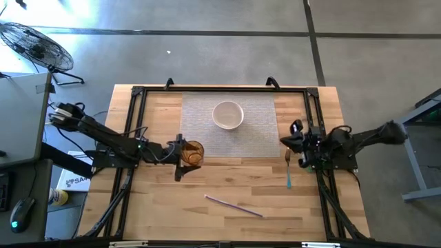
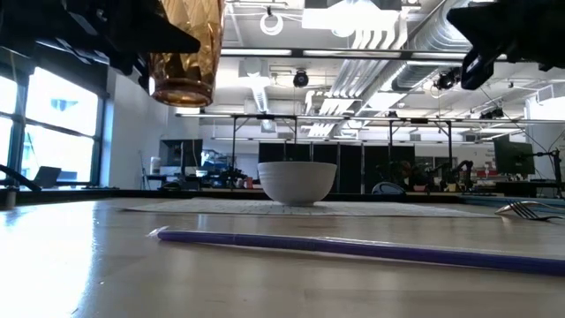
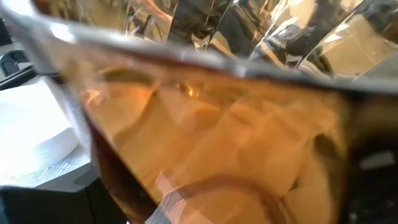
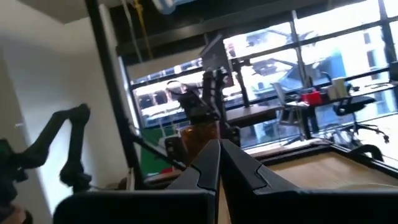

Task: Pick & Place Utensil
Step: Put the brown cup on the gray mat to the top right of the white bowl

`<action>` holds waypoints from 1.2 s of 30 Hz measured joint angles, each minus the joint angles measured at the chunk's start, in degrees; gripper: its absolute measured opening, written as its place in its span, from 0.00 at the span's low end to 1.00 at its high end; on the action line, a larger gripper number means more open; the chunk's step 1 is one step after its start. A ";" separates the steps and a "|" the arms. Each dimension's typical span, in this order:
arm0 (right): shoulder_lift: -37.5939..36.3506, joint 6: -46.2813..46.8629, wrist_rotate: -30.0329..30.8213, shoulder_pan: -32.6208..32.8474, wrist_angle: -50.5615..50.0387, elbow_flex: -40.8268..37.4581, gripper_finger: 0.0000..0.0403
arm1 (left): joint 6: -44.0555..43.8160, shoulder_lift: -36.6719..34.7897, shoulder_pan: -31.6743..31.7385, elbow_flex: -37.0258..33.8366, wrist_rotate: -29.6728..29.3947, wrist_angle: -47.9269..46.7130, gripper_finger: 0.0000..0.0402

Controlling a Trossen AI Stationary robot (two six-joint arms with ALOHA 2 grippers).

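Where the high view looks straight down, the fork lies on the bare wood near the worktop's right edge, just off the woven placemat: a metal head and a slim blue handle pointing toward the near edge. The right pincer sits just beside the fork's head; its fingers, held well above, do not touch it. A white bowl stands on the placemat near the far edge. The left pincer grips an amber glass left of the mat, and a thin purple straw lies slantwise near the near edge.

In the low view the glass hangs clear above the wood, faceted and translucent, its top cut off. The straw runs across the foreground, the round bowl stands behind it, and only the fork's tines show at the right edge.

The left wrist view is filled by the glass's ribbed amber wall, with the bowl's white side partly showing.

In the right wrist view the two dark fingers meet at their tips, closed on nothing; the fork is hidden. The glass shows far off.
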 joint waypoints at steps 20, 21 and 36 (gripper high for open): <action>54.38 -7.08 3.21 5.29 10.30 21.34 0.14 | 0.13 2.25 0.00 0.00 0.87 1.87 0.89; 56.27 -7.31 3.25 5.12 9.91 22.94 0.18 | -0.20 2.25 0.00 0.00 0.87 1.50 0.89; 73.89 -5.90 2.84 1.80 9.70 40.04 0.79 | -1.36 2.25 0.00 0.00 1.28 -0.27 0.89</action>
